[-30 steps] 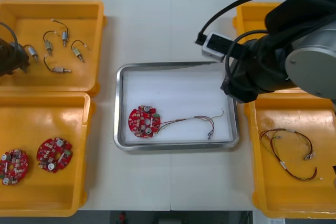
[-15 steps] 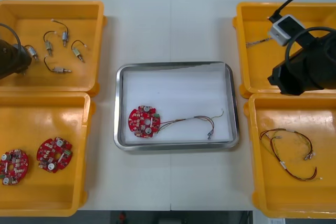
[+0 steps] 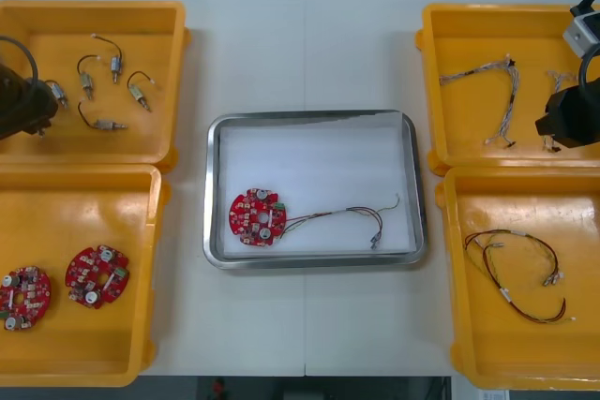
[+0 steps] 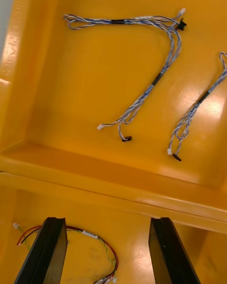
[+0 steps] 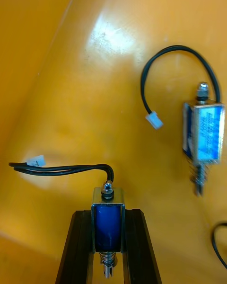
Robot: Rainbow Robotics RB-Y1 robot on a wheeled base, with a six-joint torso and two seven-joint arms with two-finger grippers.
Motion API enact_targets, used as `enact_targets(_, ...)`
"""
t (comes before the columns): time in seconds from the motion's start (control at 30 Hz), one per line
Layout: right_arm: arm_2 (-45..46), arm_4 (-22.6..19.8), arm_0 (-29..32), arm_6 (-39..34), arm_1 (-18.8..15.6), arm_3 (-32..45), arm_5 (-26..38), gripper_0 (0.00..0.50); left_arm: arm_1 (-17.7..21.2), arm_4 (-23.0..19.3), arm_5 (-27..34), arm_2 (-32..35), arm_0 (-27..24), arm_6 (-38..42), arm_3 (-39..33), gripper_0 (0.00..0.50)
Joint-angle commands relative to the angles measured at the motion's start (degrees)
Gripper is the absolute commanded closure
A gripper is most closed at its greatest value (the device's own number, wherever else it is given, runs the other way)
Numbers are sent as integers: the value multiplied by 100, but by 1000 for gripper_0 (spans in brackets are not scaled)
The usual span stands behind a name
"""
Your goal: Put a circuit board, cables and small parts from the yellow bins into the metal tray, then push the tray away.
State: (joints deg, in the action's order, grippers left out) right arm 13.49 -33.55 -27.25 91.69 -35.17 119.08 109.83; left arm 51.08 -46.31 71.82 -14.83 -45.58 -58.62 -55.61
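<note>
Firstly, left hand: clenched on a small metal part, a shiny frame round a blue block, with a spring and pin below. Two black leads curled off its top to a white plug. The black fingers lay flat against its sides. The hand sat low over the glossy floor of the far left yellow bin, by that bin's outer edge. A second small metal part of the same make lay near, apart from the fingers, with free floor between.

Right hand: released, its fingers standing wide apart. It hung by the wall where the two right bins met. The far right yellow bin held three twisted blue and white cables, thin, limp, two touching at one end and the third lying apart. The near right yellow bin held two curved red, black and yellow cables, crossing each other.

Metal tray: mid-worktop, rounded corners, shiny rim, white inside, well apart from both hands. In it lay a round red circuit board toward the left wall, and a thin cable ran from beside it to the right. The far half of the tray was bare. Two more red circuit boards lay in the near left yellow bin.
</note>
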Motion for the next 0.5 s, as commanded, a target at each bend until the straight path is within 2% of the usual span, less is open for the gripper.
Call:
enact_targets(0.03,163,261,-456,-257,-104,-491,17,0,-2,368,745,596,-127,-335,-750,500)
enact_targets(0.17,181,472,-799,-301,-95,-1106,17,0,-2,623,1545,771,-136,-247,-1497,500)
enact_targets(0.3,181,674,-1212,-345,-86,-1774,17,0,-2,702,2362,789,-136,-150,-2341,500)
enact_targets(0.43,189,868,-1458,-389,-60,-2328,17,0,-11,518,2986,763,-136,8,-3061,500)
enact_targets(0.5,189,903,-1555,-424,-60,-2609,17,0,-2,333,3197,701,-136,333,-3439,500)
